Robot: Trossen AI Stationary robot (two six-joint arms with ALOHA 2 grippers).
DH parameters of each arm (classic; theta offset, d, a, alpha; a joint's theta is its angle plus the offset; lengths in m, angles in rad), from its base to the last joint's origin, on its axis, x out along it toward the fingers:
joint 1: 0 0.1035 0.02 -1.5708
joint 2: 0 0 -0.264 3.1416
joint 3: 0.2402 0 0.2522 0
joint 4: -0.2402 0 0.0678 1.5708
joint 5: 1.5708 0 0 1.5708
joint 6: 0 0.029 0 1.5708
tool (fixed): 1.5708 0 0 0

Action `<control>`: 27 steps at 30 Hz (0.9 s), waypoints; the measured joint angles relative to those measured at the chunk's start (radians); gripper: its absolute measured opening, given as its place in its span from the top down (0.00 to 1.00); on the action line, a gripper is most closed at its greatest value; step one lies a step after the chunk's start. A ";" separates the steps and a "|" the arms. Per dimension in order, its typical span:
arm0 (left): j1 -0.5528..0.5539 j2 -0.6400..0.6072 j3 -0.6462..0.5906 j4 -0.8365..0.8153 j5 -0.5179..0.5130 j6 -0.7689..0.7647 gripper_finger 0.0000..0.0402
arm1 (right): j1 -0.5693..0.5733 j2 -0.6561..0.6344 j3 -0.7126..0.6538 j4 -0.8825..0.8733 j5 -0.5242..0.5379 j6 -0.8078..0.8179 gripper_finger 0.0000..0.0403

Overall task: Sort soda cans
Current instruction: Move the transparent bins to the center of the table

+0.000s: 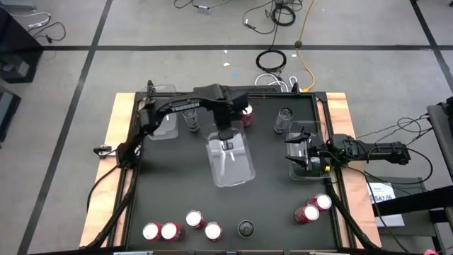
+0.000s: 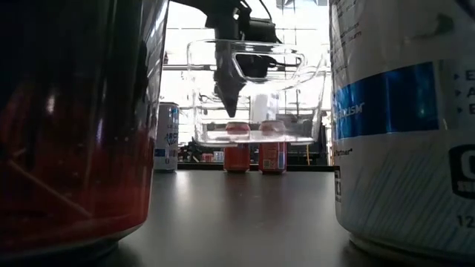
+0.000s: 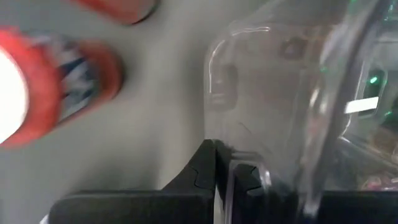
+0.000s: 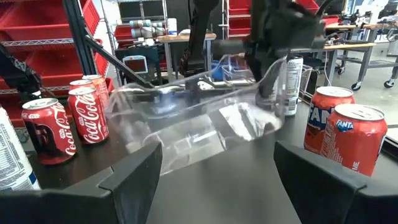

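Looks like a robotics lab or workshop: a black-topped bench (image 1: 177, 205) on a grey concrete floor (image 1: 71, 71) marked with dark tape lines, loose cables (image 1: 279, 14) coiled on it. Beyond the right gripper (image 4: 211, 174), red storage bins (image 4: 37, 18) on metal racks, wheeled work tables (image 4: 348, 37) farther off, bright windows behind

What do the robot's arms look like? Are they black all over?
Mostly, yes. Both arms are dark and built from chunky jointed segments. The left arm carries small pale lettering along one segment. Its tool ends in two flat dark fingers. The right arm has thin black cables trailing beside it, and its tool has broad, angular black fingers.
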 joint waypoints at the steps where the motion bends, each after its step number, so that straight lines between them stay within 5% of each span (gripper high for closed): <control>1: -0.008 0.007 0.000 0.011 0.003 0.008 0.98 | 0.000 0.000 0.000 0.000 0.000 0.000 0.25; 13: -0.066 0.030 0.000 0.215 -0.001 0.080 0.98 | 0.000 0.000 0.000 0.000 0.000 0.000 0.25; 27: -0.067 0.106 -0.001 0.234 0.019 0.076 0.98 | 0.000 0.002 0.000 0.000 0.000 0.000 0.25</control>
